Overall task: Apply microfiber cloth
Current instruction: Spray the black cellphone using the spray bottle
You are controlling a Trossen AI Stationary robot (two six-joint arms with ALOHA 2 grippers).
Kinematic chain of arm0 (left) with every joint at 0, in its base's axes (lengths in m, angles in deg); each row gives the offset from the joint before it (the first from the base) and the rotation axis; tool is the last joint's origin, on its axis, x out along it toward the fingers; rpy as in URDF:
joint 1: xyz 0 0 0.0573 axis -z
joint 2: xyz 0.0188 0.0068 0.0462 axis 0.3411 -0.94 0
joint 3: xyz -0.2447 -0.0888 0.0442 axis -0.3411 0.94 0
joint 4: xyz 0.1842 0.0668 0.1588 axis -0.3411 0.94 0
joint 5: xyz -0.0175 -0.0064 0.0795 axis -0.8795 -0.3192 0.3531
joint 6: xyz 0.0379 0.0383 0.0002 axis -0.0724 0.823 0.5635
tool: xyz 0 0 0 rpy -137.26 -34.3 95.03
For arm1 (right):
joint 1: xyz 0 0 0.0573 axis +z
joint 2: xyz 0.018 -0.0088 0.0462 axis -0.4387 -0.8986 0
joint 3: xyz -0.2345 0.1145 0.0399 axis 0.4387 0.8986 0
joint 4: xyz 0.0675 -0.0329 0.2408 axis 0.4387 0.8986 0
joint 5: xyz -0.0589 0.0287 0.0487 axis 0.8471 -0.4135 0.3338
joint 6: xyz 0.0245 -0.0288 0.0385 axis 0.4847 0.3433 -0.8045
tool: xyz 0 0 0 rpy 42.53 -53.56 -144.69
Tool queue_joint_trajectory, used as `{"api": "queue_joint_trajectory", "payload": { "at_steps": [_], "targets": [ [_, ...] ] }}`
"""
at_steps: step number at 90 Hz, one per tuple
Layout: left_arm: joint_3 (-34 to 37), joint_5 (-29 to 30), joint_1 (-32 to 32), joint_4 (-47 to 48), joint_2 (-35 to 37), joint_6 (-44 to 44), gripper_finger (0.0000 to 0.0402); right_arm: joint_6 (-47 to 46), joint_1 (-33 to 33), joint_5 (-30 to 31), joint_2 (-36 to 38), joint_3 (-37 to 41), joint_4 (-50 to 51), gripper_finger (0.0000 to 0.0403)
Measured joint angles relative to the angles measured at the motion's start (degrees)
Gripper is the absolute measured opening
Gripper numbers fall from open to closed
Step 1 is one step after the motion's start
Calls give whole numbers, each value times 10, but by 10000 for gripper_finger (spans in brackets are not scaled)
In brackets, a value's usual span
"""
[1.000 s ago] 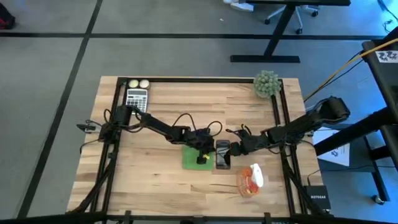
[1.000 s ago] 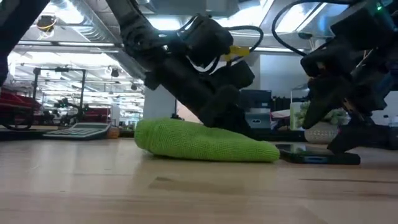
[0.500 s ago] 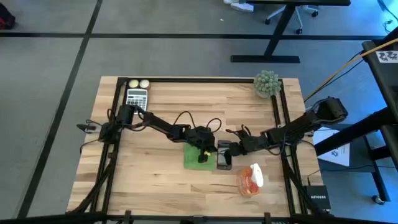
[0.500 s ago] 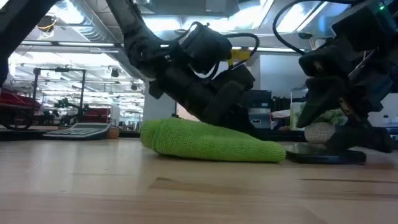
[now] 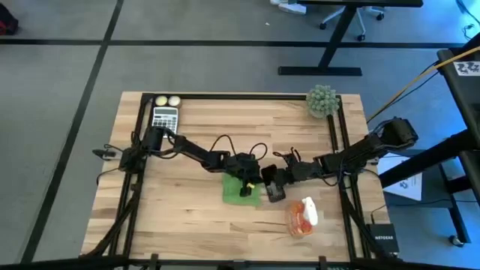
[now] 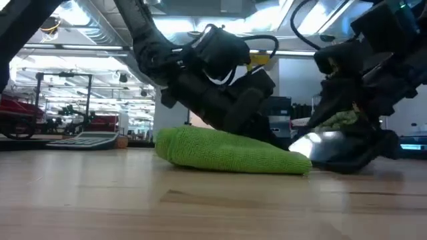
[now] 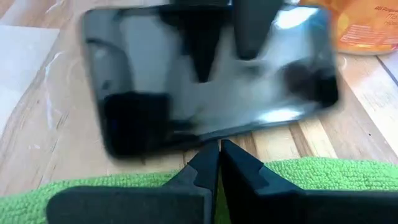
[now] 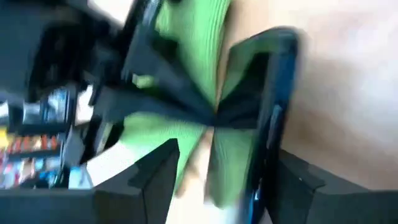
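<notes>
left arm: reaches in from the desk (image 5: pixel 187 217)'s left edge toward the middle.
left hand (image 5: pixel 244 182): low over the microfiber cloth (image 5: pixel 240 190), fingers (image 7: pixel 205 171) pressed together and clenched on the cloth's right-hand edge.
cloth: bright green, bunched in a low mound on the desk near its middle; in the low view (image 6: pixel 227 150) its long axis runs across the picture, thick end left, thin end right.
phone (image 5: pixel 274 186): black, just right of the cloth, tilted with one edge raised off the desk; in the left wrist view (image 7: pixel 205 78) its glass faces the left hand.
right hand (image 5: pixel 279 180): grasping the phone across its thickness, one finger over the glass and one behind, holding it tipped toward the cloth.
key relation: the phone lies just beyond the cloth's thin end, straight ahead of the left hand, so that hand is nearer the cloth; wiping probably means dragging the cloth rightward onto the glass.
bottle (image 5: pixel 304 217): orange, lying further right, apart from both.
</notes>
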Motion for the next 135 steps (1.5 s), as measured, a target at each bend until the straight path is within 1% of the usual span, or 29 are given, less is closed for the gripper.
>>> {"api": "queue_joint_trajectory", "payload": {
  "at_steps": [17, 30, 38, 49, 61, 68, 72, 90, 106, 123, 135],
  "targets": [
    [0, 1, 0, -12, -1, 0, 1, 2, 0, 2, -37, -3, -14, 166],
    [0, 1, 0, -12, -1, 0, 1, 12, 0, 11, -73, -5, -80, 152],
    [0, 1, 0, -11, -1, 0, 1, 31, 0, 10, -81, -16, -74, 137],
    [1, 1, 0, -9, -1, 0, 1, 54, 1, 4, -82, -32, -44, 104],
    [1, 1, 0, -8, 0, 0, 1, 71, 0, 5, -82, -45, -4, 53],
    [1, 1, 0, -3, 3, 0, 1, 64, 0, 5, -82, -45, -1, 23],
    [1, 0, 0, -3, 4, 0, 1, 65, 0, 6, -82, -45, -1, 14],
    [1, 2, 0, 46, 32, 7, 1, 98, 0, 8, -67, -46, 1, 22],
    [1, 14, 0, 117, 82, 28, 1, 144, 0, 17, -36, -45, 10, 6],
    [1, 27, -4, 239, 160, 47, 1, 212, 0, 41, 13, -44, 16, 8],
    [10, 57, -12, 281, 235, 62, 1, 286, 0, 67, 60, -44, 23, 9]
  ]
}}
